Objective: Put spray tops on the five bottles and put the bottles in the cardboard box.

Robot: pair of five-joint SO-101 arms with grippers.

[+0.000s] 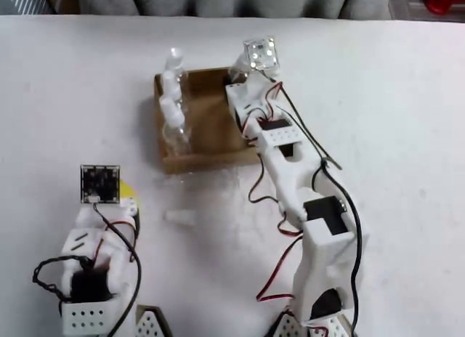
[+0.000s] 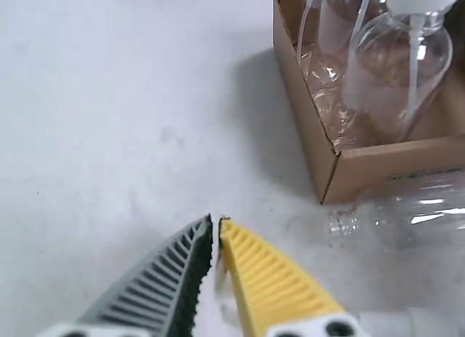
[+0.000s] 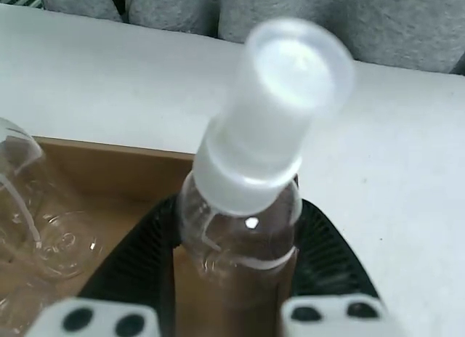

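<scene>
Right hand [image 3: 236, 217]: clamped on upright capped bottle [image 3: 251, 170], over cardboard box [image 3: 109, 170] (free corner).
Left hand [image 2: 216, 224]: closed, empty.

1. The bench [image 1: 385, 104] is white and plain, with a few faint specks.
2. A cardboard box [image 1: 207, 161] sits on it, open side up, in the far half.
3. A clear bottle [image 2: 414, 210] lies on its side on the bench just beside the box's near wall, with no top on its neck.
4. The left base [image 1: 87, 315] and right base [image 1: 320, 311] of the arms stand at the near edge, well apart.
</scene>
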